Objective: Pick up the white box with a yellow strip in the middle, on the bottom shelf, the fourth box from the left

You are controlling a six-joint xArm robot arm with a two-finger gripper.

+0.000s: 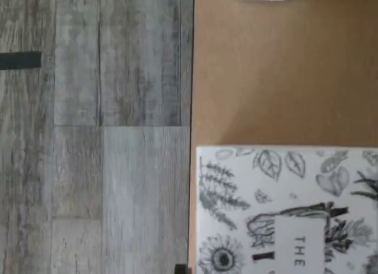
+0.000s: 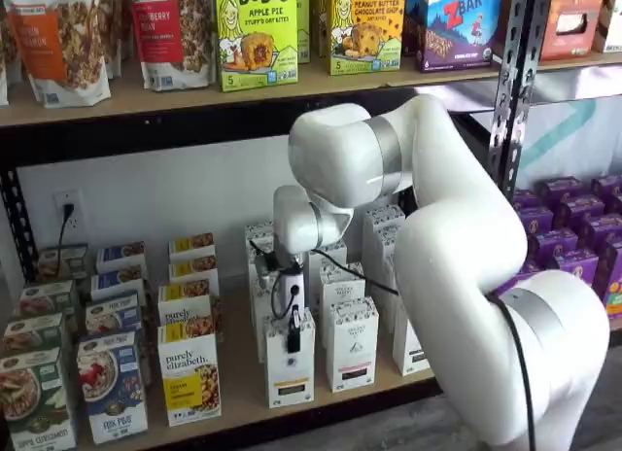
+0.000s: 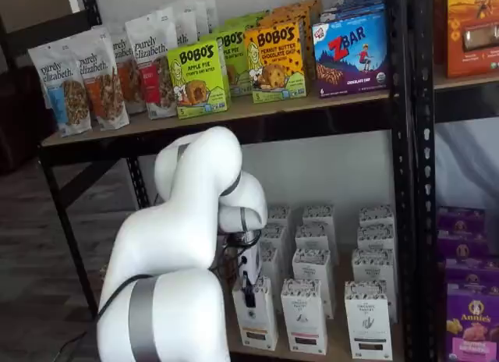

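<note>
Jaws point down at white box; their opening is unreadable.

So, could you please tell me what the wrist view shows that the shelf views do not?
Only the wrist view shows the grey plank floor and a carton's leaf-drawn top face close up. Only the shelf views show the gripper by the white box, its fingers' state unclear, and the snack boxes on the upper shelf. Both share the bottom shelf board.
</note>
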